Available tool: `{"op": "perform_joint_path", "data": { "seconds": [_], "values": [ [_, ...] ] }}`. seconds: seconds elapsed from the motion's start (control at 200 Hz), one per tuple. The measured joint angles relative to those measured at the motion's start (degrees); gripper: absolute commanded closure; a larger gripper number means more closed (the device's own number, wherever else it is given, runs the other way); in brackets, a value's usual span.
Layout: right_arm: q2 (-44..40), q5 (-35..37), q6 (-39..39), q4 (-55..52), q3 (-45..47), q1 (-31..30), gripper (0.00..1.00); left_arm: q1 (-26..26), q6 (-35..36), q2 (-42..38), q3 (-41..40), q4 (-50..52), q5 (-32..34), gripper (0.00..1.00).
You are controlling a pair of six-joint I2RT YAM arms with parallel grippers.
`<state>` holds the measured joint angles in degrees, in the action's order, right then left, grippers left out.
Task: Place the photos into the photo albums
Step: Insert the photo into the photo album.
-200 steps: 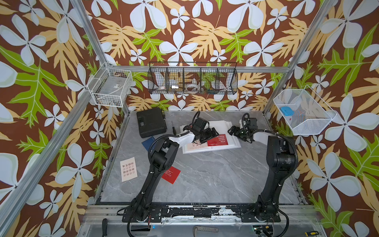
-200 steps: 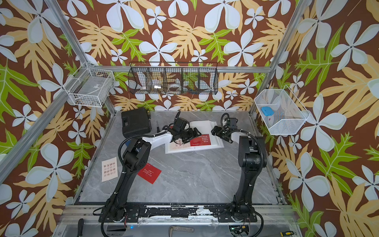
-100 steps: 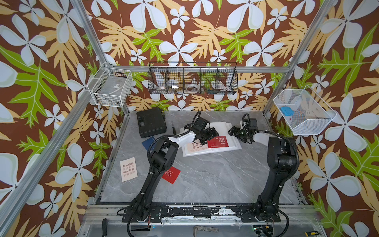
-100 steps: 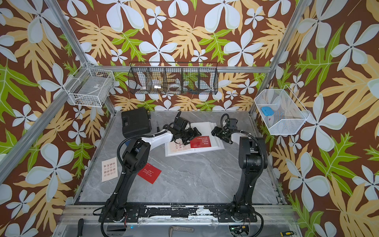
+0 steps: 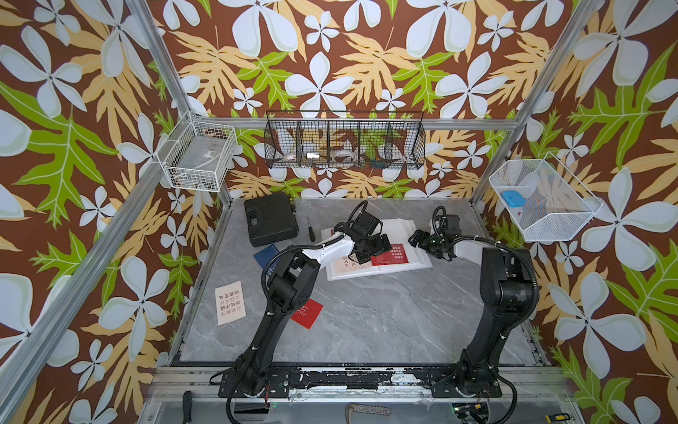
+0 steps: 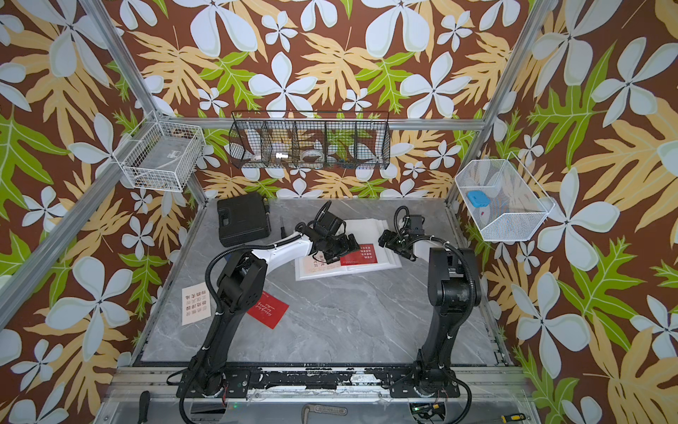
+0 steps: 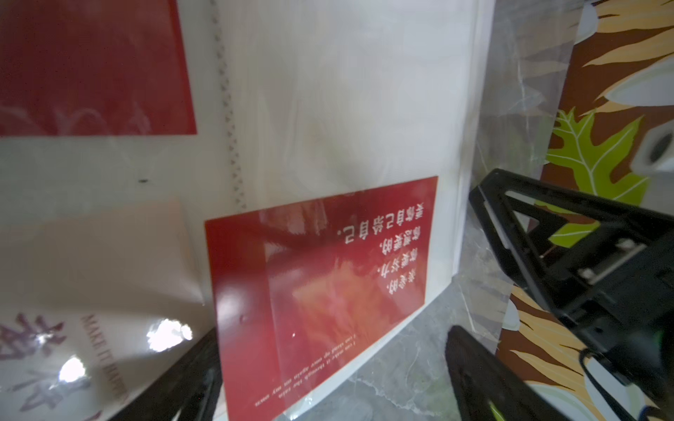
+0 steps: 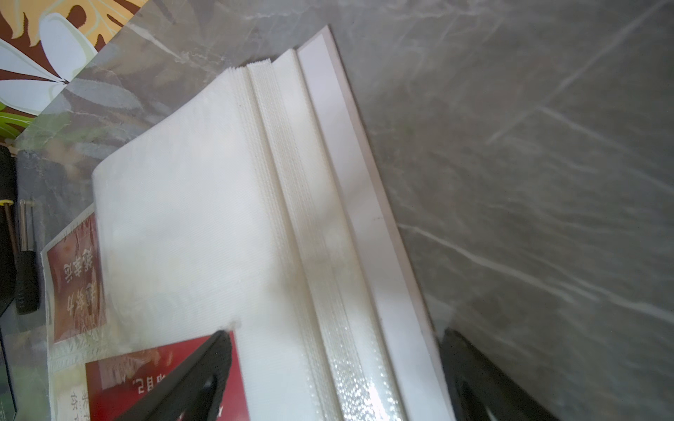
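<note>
The white photo album [image 5: 385, 270] lies open at the back of the table in both top views [image 6: 367, 270]. A red photo [image 5: 390, 254] sits under the clear sleeve of its right page, a cream photo [image 5: 343, 265] on its left page. The left wrist view shows that red photo [image 7: 321, 284] and another red one [image 7: 91, 65]. My left gripper [image 5: 370, 247] hovers open over the red photo [image 7: 328, 382]. My right gripper [image 5: 422, 240] stands open astride the album's right edge [image 8: 332, 382]. Loose on the table lie a navy photo [image 5: 267, 253], a cream photo [image 5: 229, 301] and a red photo [image 5: 308, 312].
A black plastic case [image 5: 270, 219] and a small screwdriver [image 5: 310, 228] lie at the back left. Wire baskets hang on the walls: white at left [image 5: 198, 159], black at the back [image 5: 345, 145], white at right [image 5: 539, 200].
Little differs: both grippers stay open over the album with only slight shifts, and the red photo on the right page lies where it was.
</note>
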<state>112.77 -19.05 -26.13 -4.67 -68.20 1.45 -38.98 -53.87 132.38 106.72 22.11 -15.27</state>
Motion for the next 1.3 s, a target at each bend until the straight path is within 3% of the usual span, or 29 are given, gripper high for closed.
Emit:
{"op": "perform_joint_path", "data": {
  "seconds": [0.375, 0.781, 1.111, 1.301],
  "values": [
    [-0.13, 2.58, 0.0, 1.18, 1.09, -1.18, 0.06, -0.46, -2.12, 4.07, 7.78, 0.76, -3.1, 0.05],
    [0.02, 2.45, -0.42, 2.45, 1.31, -1.16, 0.06, -0.57, -2.97, 4.44, 7.02, 0.63, -6.08, 0.04],
    [-5.27, 4.33, -0.68, -7.02, -1.36, -1.16, 0.03, -0.66, 4.96, -3.06, 5.92, 3.93, 5.14, 0.0],
    [-8.26, 5.2, -0.15, -9.68, -4.9, -1.55, 0.04, -0.04, 10.97, -13.29, -5.4, 2.78, 11.21, 0.0]
  ]
}}
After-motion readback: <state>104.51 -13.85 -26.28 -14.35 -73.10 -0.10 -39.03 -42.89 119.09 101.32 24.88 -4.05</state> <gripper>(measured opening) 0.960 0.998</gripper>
